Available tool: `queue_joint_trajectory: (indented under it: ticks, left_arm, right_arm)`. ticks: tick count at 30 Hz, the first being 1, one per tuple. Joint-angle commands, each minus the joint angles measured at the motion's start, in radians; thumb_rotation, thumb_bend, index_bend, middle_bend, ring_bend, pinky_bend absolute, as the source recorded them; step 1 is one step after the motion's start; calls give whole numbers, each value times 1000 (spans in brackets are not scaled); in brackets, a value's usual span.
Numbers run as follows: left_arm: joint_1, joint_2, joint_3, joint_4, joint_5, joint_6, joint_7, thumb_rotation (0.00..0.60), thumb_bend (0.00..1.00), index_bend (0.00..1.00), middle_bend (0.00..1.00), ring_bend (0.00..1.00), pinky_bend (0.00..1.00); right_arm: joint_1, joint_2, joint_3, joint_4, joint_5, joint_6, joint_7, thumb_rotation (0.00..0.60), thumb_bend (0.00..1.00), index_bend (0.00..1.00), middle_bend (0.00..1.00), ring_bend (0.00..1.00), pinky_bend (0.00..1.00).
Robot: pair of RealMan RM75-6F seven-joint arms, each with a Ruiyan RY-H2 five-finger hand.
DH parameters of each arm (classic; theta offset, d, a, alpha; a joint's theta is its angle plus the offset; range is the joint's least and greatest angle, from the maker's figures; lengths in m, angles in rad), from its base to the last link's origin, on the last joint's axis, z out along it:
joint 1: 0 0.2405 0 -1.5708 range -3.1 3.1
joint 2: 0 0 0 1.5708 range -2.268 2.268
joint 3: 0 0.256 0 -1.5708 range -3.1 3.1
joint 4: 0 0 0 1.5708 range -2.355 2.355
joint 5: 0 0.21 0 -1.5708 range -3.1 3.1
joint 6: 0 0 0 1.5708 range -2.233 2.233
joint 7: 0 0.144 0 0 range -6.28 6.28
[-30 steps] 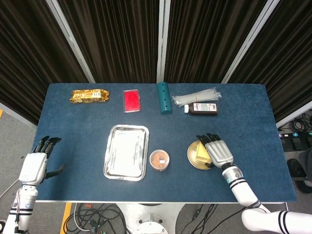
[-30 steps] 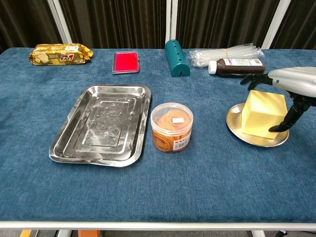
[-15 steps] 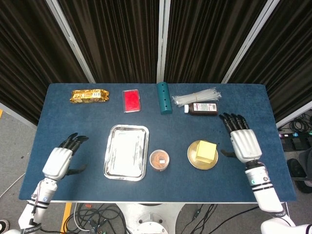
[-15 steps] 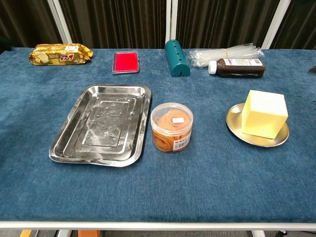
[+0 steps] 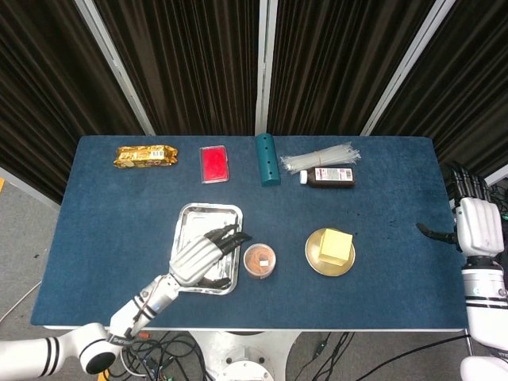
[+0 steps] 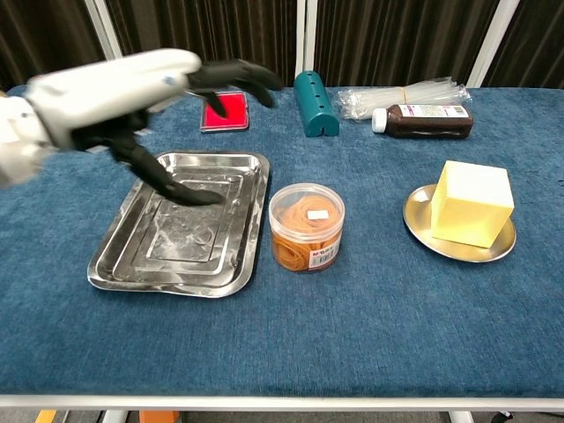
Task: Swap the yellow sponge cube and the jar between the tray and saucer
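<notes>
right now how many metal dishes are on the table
2. The tray lies left of centre, with the left robot hand above it. The saucer sits to the right, under the yellow sponge. The jar stands between them, on neither. Nothing seems hidden.

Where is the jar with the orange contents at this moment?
The jar stands on the blue table, near the centre in the chest view, between the tray on its left and the saucer holding the yellow sponge cube.

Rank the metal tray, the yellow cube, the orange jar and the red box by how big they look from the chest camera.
1. Metal tray
2. Yellow cube
3. Orange jar, close to the cube
4. Red box, though it lies farther back
</notes>
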Motion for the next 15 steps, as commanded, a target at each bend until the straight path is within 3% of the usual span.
queue_joint_trajectory:
  ticks: [1,8,15]
  left_arm:
    - [-71,-60,-14,46,-4,-65,4,600,154,102,129,51,219]
    - [-182,-157,-37,176,-25,-139,1,600,154,102,98,32,210]
    - [-267,-191,-33,278,-62,-231,-39,600,155,102,83,19,201]
  right_arm:
    - [-16,1,7,22,12,-15,24,600,0,0,18,0,6]
    - [-40,-2,13,51,5,-29,53,600,0,0,16,0,6]
    - [-58,0,17,72,-1,-44,77,600,0,0,15,0,5]
